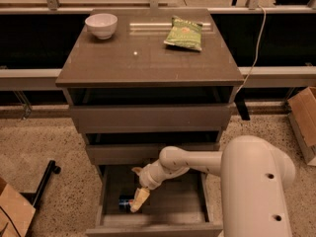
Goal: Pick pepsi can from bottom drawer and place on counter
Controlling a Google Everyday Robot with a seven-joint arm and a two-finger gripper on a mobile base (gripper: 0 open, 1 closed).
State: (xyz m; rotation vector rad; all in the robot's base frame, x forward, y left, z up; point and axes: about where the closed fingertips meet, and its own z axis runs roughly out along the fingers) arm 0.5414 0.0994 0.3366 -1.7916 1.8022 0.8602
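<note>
The pincer is in the open bottom drawer, against the blue can; it is open, holding nothing. Green bag on counter, print unreadable.

Noted white bowl left of green snack bag. Cardboard box well to bag's lower right. My gripper sits well below bag.

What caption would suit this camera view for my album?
Robot's gripper at the pepsi can inside the open bottom drawer.
</note>
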